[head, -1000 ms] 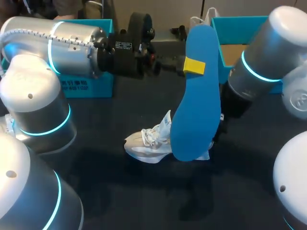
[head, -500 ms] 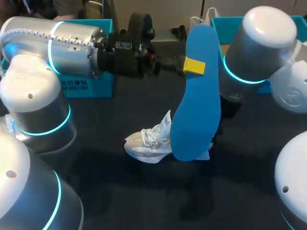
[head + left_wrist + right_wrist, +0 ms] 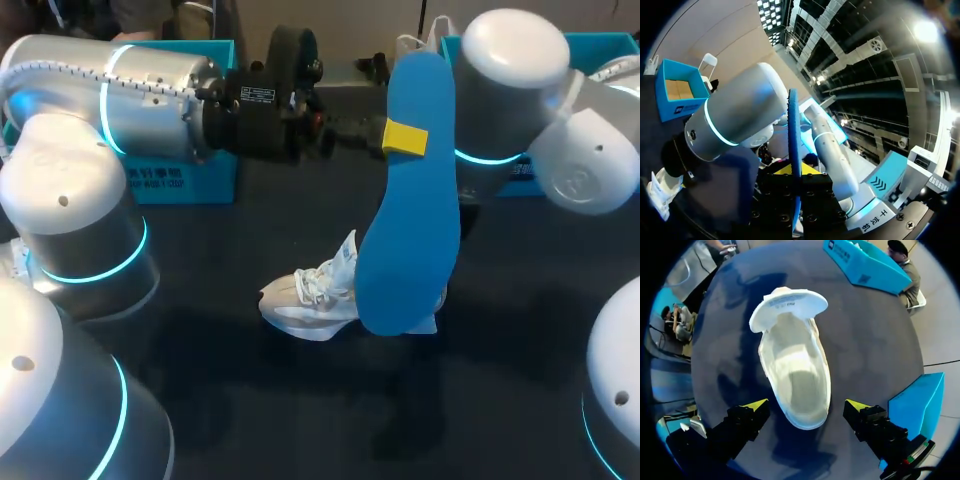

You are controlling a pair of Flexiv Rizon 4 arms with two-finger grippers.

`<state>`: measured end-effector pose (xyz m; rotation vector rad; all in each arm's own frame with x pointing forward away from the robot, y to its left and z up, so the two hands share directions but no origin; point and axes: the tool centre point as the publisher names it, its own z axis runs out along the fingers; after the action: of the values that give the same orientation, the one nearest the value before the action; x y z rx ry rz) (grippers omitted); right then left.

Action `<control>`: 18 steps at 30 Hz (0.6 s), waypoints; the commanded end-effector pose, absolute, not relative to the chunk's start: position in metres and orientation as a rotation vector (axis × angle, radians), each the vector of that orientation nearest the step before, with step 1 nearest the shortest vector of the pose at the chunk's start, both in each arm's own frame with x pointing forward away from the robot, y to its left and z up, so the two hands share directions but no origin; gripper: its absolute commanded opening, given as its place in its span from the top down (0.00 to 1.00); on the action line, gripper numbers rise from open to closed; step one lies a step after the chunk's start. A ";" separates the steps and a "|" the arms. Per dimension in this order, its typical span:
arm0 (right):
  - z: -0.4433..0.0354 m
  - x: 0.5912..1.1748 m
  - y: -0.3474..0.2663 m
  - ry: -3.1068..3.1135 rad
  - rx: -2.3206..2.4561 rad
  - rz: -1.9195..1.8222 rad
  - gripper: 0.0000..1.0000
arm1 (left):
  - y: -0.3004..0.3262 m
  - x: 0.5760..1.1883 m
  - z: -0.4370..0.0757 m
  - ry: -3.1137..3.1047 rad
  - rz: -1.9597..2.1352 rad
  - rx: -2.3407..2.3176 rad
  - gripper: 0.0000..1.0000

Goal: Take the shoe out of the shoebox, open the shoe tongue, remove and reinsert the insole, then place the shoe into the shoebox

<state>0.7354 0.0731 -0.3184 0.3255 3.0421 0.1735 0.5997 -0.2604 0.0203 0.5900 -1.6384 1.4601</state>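
- Fingers of the left gripper (image 3: 405, 138) pinch the blue insole (image 3: 410, 200) from both flat sides near its upper end. It hangs upright and edge-on to them in the left wrist view, well above the worktop (image 3: 280, 420).
- In the head view the insole's lower end hangs in front of the white shoe (image 3: 310, 295) and hides its rear part.
- The shoe stands on its sole near the middle of the worktop, its tongue (image 3: 787, 307) folded forward and the mouth wide open.
- The right gripper (image 3: 807, 410) hovers over the shoe's heel. Its fingers are spread wide to either side, and neither touches the shoe.
- The right arm (image 3: 510, 90) comes in from the right, behind the insole.
- One teal box (image 3: 180, 180) sits at the worktop's far left, and a second teal box (image 3: 470, 60) at its far right.
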 end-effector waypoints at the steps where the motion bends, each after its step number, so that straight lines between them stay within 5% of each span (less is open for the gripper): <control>1: -0.322 0.739 0.077 3.063 0.307 0.194 0.00 | -0.262 0.600 0.020 -1.640 1.458 0.590 1.00; 18: -0.322 0.739 0.077 3.063 0.307 0.194 0.00 | -0.262 0.600 0.020 -1.640 1.458 0.590 1.00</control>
<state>0.7389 0.0768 -0.3205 0.3069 3.0642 0.1960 0.5997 -0.2604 0.0203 0.5900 -1.6384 1.4600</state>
